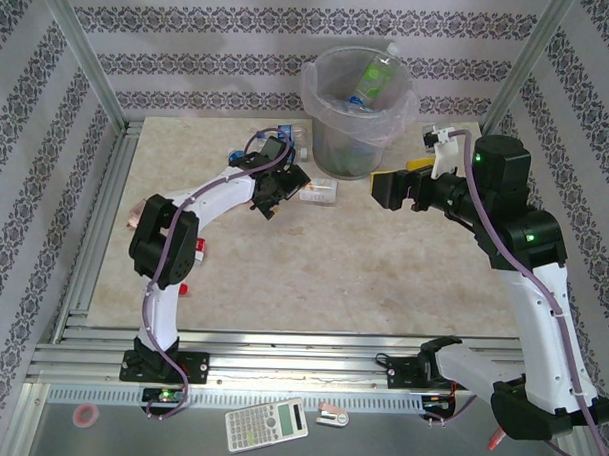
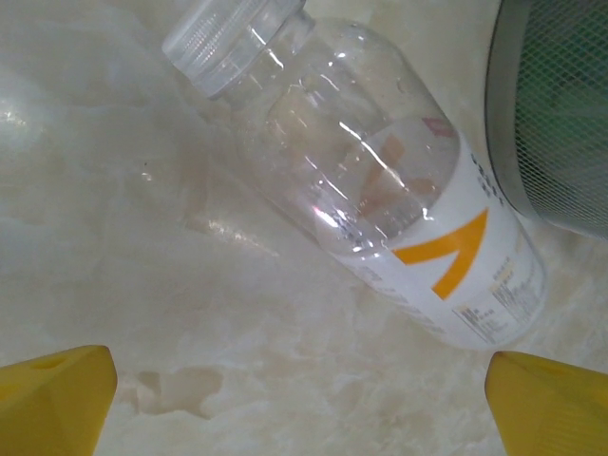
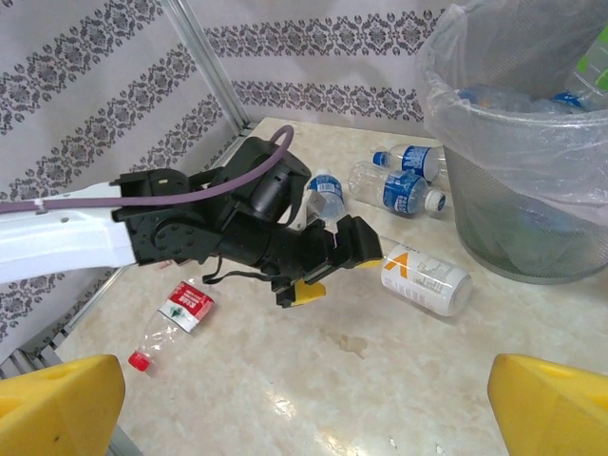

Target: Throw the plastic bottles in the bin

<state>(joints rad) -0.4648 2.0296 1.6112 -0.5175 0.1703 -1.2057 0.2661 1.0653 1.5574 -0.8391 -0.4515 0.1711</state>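
Bottle (image 2: pixel 380 199) with white label lies on bench (image 1: pixel 333 279) beside the bin (image 1: pixel 349 150); I see left gripper (image 2: pixel 302 404) spread over it, right gripper (image 1: pixel 391 187) spread, empty

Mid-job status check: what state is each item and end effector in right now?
Bin: upright, lined, bottles inside.
Orange-mark bottle: capped, lying beside bin.
Blue-label bottles: capped, lying on table.
Red-label bottle: crushed, lying on table.
Left end effector: open, above orange-mark bottle.
Right end effector: open, empty.
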